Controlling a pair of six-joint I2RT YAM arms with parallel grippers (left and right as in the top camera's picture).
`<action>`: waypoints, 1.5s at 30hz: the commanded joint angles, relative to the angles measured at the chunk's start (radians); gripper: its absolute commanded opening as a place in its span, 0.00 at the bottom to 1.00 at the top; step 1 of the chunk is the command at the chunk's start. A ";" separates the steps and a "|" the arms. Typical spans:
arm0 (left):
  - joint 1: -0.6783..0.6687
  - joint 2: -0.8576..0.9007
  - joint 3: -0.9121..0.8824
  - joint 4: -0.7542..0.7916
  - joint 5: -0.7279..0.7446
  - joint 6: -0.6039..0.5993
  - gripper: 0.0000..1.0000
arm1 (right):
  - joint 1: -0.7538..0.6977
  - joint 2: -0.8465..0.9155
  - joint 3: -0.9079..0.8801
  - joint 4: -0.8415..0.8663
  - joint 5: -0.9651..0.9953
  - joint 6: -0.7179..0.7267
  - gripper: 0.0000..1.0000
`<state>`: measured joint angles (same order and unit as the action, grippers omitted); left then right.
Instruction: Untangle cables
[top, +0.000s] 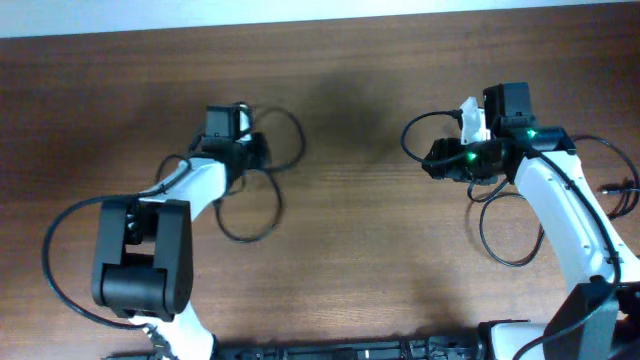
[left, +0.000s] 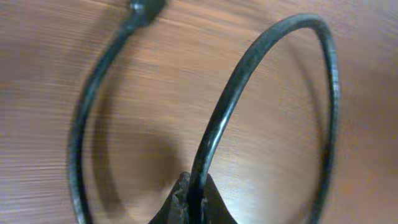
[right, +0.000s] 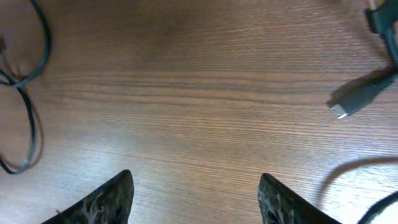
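Seemingly the job was partly done. From overhead, the thin black cords lay in two groups on the wooden table (top: 350, 80), one by each arm and well apart, with bare wood between them. What looked left to do was the left group, where the left cable (left: 217, 118) curled into loops that crossed one another near the wrist. Whether they were knotted or merely overlaid could not be told.

The left gripper (left: 193, 202) was pinched tight on that cable. The cord rose from between the fingertips toward 12 o'clock, arched over at 1 o'clock and dropped down the 3 o'clock side. A second stretch, ending in a small dark plug end (left: 146, 9) at 11 o'clock, swept round the 9 o'clock side without touching the fingers.

Farther right, the right gripper (right: 196, 180) held nothing, and its fingers (right: 109, 199) were spread wide over bare wood. A silver-tipped plug (right: 348, 104) lay at about 2 o'clock of them, apart from both tips, so a reach that way seemed needed before any grasp. More loops of cord sat off at 9 o'clock, also clear of the fingers.
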<state>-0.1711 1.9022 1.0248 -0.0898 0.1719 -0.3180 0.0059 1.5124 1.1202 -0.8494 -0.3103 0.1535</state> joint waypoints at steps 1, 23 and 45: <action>-0.107 0.016 0.005 -0.005 0.360 0.162 0.00 | 0.007 0.000 0.002 0.000 0.039 -0.006 0.64; 0.091 -0.207 0.035 -0.393 0.116 0.257 0.99 | 0.205 0.200 -0.070 0.168 0.029 -0.006 0.69; 0.150 -0.207 0.035 -0.424 0.119 0.209 0.99 | 0.139 0.172 0.245 -0.034 0.138 -0.026 0.04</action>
<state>-0.0246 1.7046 1.0523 -0.5125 0.2943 -0.0990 0.1936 1.8122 1.2121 -0.8326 -0.2874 0.1459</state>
